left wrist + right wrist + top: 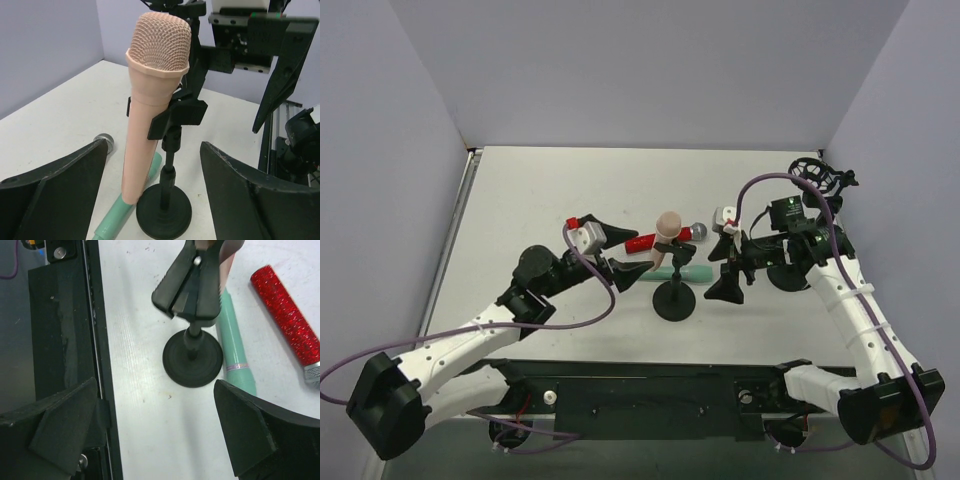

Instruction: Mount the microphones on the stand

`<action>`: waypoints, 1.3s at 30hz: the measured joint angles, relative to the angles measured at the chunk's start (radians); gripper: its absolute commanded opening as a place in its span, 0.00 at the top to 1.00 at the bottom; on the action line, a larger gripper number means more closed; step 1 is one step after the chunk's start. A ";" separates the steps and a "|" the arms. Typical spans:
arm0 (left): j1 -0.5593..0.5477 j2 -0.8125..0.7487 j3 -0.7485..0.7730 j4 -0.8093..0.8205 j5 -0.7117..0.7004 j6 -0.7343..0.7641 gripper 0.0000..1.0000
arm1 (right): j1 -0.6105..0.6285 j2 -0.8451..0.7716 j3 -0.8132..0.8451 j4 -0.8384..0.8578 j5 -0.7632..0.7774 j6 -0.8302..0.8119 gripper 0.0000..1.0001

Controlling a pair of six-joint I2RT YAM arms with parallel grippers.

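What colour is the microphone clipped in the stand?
The microphone is pale pink, seen clearest in the left wrist view.

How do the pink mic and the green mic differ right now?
Colour: the pink mic is pale pink, the green mic mint. Pose: the pink mic stands nearly upright, the green mic lies flat on the table. State: the pink mic sits in the stand's clip, the green mic is loose beside the stand base. Shared: similar slim handles.

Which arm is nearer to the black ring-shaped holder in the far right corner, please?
Right. The right arm bends just beside the holder; the left arm lies far to its left.
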 measured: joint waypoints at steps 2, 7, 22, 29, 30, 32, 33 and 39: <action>0.000 -0.071 -0.035 -0.016 -0.034 -0.024 0.12 | -0.006 -0.024 -0.042 -0.011 0.000 -0.012 0.04; -0.001 -0.201 -0.114 -0.047 -0.102 -0.151 0.28 | -0.040 -0.064 -0.107 -0.010 -0.018 -0.020 0.04; -0.616 -0.007 -0.304 0.064 -0.712 0.124 0.30 | -0.119 -0.056 -0.180 0.021 -0.055 -0.013 0.06; -0.628 0.302 -0.283 0.357 -0.888 0.235 0.31 | -0.119 -0.061 -0.180 0.026 -0.054 -0.015 0.06; -0.627 0.334 -0.272 0.387 -0.904 0.243 0.33 | -0.119 -0.061 -0.180 0.025 -0.054 -0.016 0.06; -0.623 0.382 -0.244 0.436 -0.923 0.256 0.35 | -0.119 -0.063 -0.180 0.026 -0.054 -0.016 0.06; -0.620 0.400 -0.229 0.454 -0.929 0.260 0.38 | -0.119 -0.065 -0.180 0.026 -0.054 -0.016 0.06; -0.595 0.473 -0.129 0.504 -0.958 0.254 0.50 | -0.119 -0.074 -0.180 0.025 -0.054 -0.017 0.06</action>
